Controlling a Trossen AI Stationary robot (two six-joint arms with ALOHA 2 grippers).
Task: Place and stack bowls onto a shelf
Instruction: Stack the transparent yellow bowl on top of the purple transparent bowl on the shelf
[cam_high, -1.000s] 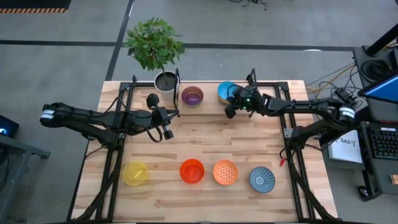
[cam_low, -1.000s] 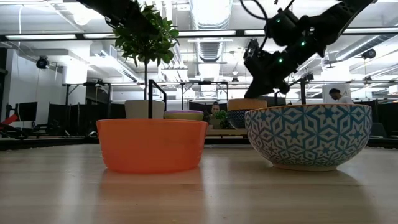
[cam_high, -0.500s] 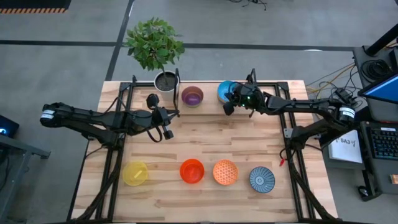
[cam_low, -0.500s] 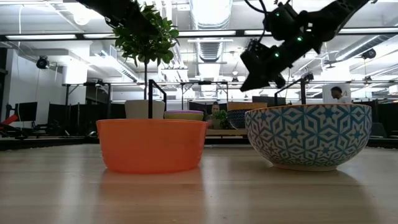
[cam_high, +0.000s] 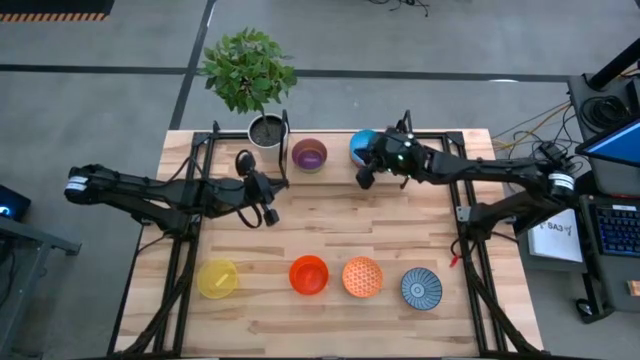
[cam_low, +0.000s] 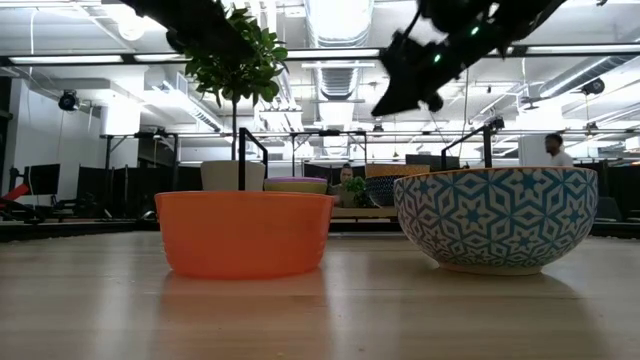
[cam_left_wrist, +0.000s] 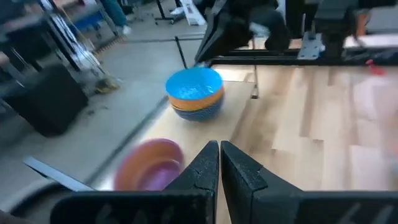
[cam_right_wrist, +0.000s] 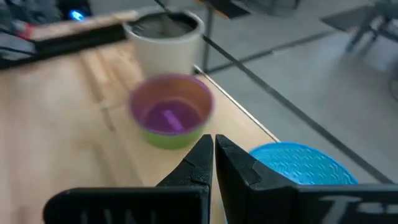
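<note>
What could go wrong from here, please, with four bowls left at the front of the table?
The shelf's stacks look uneven, so another bowl could tip one. The right gripper hangs shut beside the light blue stack; a careless swing might knock it. The left gripper, also shut, must reopen before grasping the yellow bowl.

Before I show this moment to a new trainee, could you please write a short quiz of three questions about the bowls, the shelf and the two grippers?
1. True or false: the purple bowl sits alone on the shelf, with nothing under it.
2. How many bowls stand in the front row on the tabletop?
3. Which gripper is nearest the light blue bowl? A) left gripper B) right gripper

Key
1. False: the right wrist view shows a green bowl under it.
2. Four: yellow, red-orange, dotted orange, blue-and-white patterned.
3. B; its fingers are closed and empty.
</note>
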